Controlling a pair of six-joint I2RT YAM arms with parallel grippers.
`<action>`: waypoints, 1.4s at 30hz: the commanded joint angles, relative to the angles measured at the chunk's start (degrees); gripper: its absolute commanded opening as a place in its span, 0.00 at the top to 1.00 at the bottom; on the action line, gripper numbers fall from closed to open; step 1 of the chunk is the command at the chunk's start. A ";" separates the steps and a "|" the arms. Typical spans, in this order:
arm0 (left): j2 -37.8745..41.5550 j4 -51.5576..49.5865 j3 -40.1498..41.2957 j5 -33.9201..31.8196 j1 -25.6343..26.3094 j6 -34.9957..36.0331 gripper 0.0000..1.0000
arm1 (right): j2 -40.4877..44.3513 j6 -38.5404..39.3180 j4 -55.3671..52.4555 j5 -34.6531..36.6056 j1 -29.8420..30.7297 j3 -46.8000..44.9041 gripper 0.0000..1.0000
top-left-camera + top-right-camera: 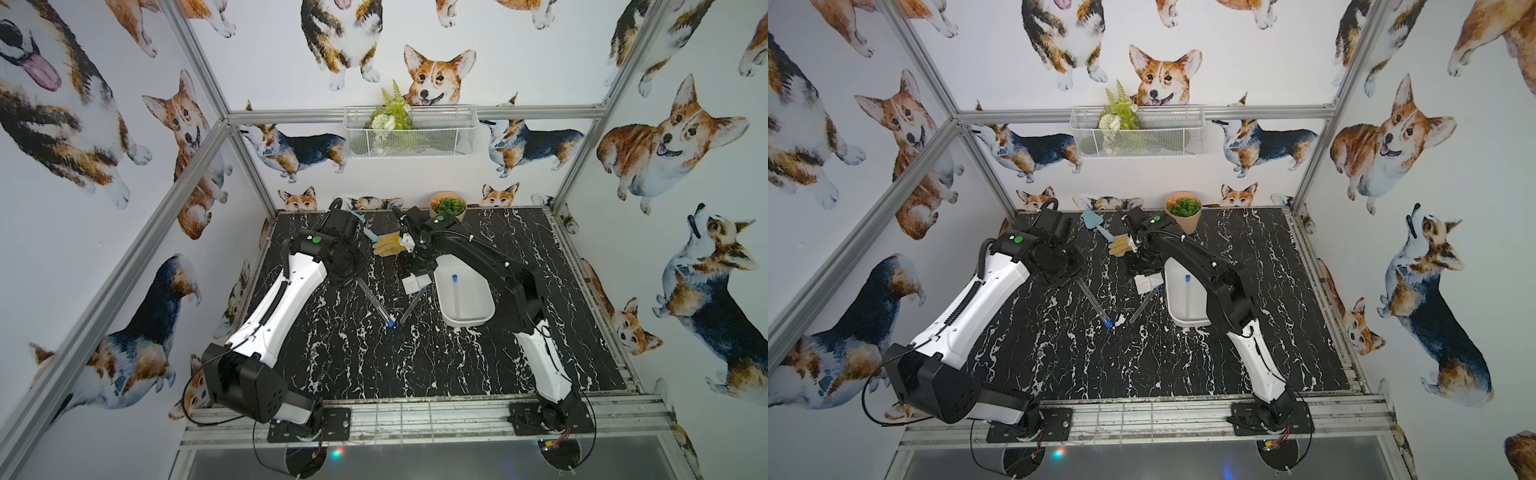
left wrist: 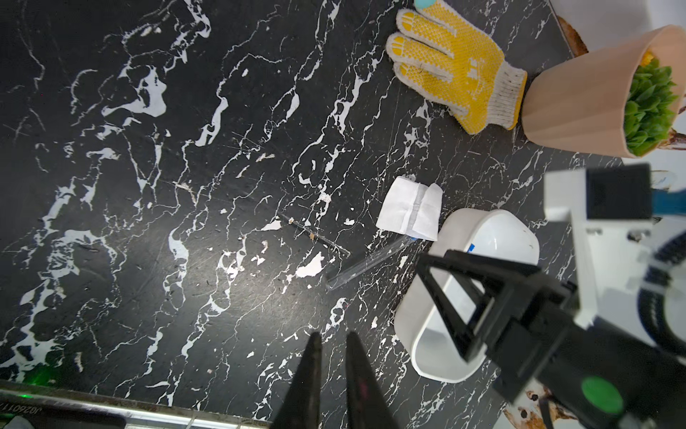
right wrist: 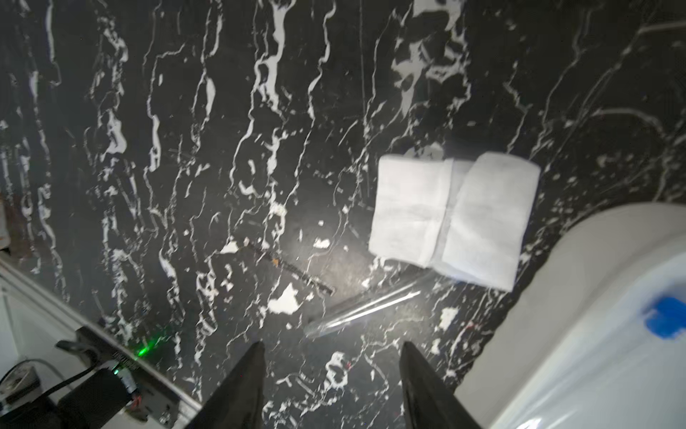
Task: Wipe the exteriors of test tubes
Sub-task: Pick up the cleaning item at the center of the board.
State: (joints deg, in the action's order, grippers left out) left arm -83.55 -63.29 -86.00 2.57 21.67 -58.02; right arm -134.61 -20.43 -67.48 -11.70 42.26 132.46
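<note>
Right gripper [image 3: 333, 345] is the nearer arm, fingers spread and empty. Test tube [image 3: 362, 308] lies flat on the table [image 3: 185, 148] just ahead, one end under the wipe [image 3: 453, 219]. Its long axis runs nearly along the finger-to-finger line, so it likely needs a wrist turn. Left gripper [image 2: 333, 336] is slightly open, nothing visible between.

Both arms join glossy white shells to black joint housings; the left arm [image 1: 299, 282] carries a ribbed black cable [image 1: 272, 307] along its shell, and it and the right arm [image 1: 544, 361] each bear a round green mark [image 1: 316, 239] near the wrist. Each is fixed to a black screwed base plate [image 1: 309, 424] trailing thin black wires [image 1: 188, 395], and the left gripper [image 2: 333, 336] and right gripper [image 3: 333, 345] end in black fingers tapering to points.
</note>
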 commanded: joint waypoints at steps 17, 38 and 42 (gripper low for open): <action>0.16 -5.88 -2.85 -2.15 0.02 -0.23 0.85 | -11.88 4.48 -1.46 10.23 -1.59 3.41 0.50; -4.69 -7.42 -9.62 -4.91 0.00 4.38 0.85 | 3.81 6.40 9.30 -2.07 -0.94 -7.51 1.00; -7.66 -9.36 -15.26 -7.79 0.07 7.89 0.85 | 12.26 4.96 10.87 -11.39 -0.78 -11.74 1.00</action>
State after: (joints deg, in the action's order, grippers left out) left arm -90.02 -70.04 -98.59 -1.83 21.69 -53.12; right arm -125.99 -15.20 -59.00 -14.41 41.25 122.61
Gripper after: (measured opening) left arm 0.147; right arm 0.050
